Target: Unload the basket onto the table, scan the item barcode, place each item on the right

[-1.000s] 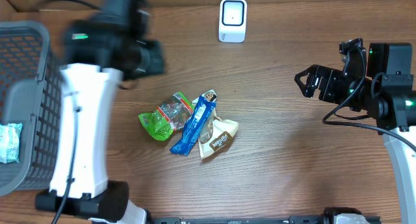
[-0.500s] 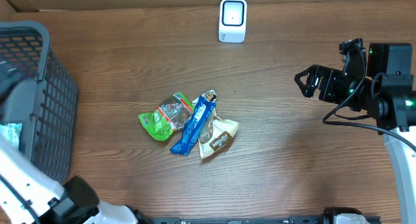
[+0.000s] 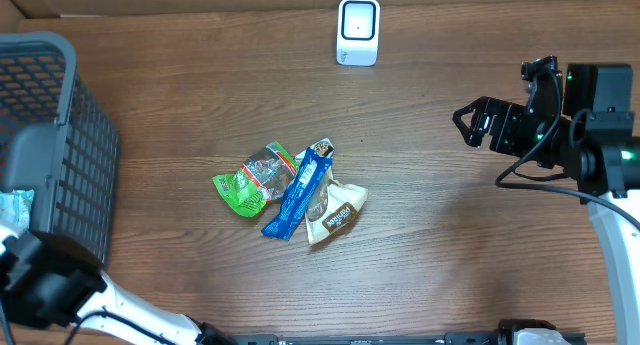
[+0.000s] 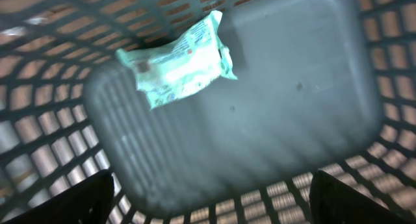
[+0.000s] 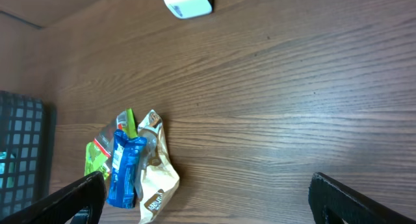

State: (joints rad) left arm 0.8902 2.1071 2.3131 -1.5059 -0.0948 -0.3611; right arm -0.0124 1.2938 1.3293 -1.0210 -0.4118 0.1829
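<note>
The left gripper [image 4: 214, 201] hangs over the basket [image 3: 60, 105], its fingers wide apart with nothing between them. Below it a pale packet [image 4: 179, 62] lies on the basket floor. The right gripper [image 3: 474, 125] is also open and empty, at the right side of the table [image 3: 450, 245], well apart from the items.

The other items, a green packet [image 3: 245, 182], a blue bar [image 3: 298, 193] and a beige packet [image 3: 338, 213], lie in one heap in the middle of the table. The bar lies on top, partly over the other two. The scanner [image 3: 358, 30] stands at the far edge, well apart from the heap.

The step in hand is probably to grasp the pale packet in the basket. A grip across its narrow width near one end should leave the print free. Where its barcode is printed cannot be told, so it may need turning before the scanner's face.

Nothing stands between heap and scanner. The only obstacle is the basket wall, which the left arm must clear as it rises.
</note>
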